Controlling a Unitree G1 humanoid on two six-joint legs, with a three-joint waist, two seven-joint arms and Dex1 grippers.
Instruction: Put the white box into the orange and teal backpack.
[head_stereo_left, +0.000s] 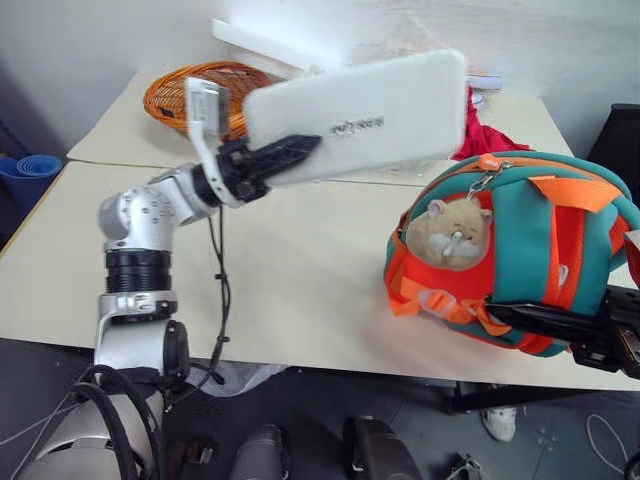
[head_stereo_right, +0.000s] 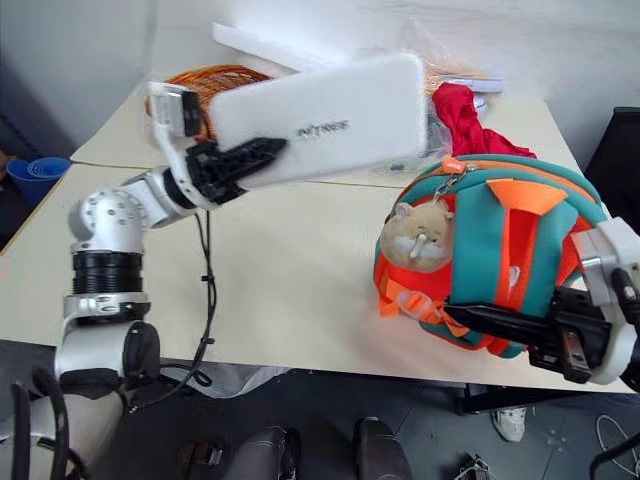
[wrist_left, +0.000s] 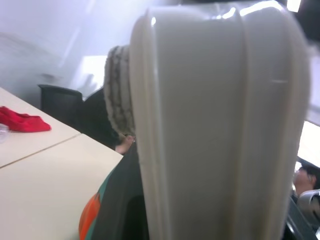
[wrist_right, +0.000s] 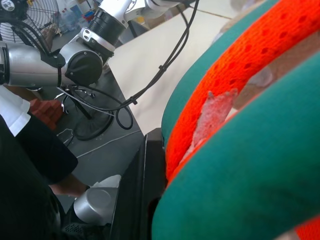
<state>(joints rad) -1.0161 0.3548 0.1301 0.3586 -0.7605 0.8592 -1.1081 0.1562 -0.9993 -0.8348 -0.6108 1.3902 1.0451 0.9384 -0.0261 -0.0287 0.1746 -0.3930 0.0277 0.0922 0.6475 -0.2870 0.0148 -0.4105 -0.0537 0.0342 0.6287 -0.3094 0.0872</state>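
My left gripper (head_stereo_left: 300, 150) is shut on one end of the white box (head_stereo_left: 370, 115) and holds it in the air over the back of the table (head_stereo_left: 300, 270), long side nearly level, small dark lettering facing me. In the left wrist view the white box (wrist_left: 220, 125) stands edge-on right in front of the camera. The orange and teal backpack (head_stereo_left: 545, 235) sits at the table's front right, to the right of and below the box, with a tan plush toy (head_stereo_left: 450, 232) on its front. My right gripper (head_stereo_right: 470, 318) is shut on the backpack's lower edge (wrist_right: 240, 150).
An orange wicker basket (head_stereo_left: 195, 95) stands at the back left behind the box, a white foam slab (head_stereo_left: 265, 45) beyond it. A red cloth (head_stereo_right: 460, 120) lies behind the backpack. A person (wrist_right: 25, 150) stands beside the table. A seam runs between two joined tabletops.
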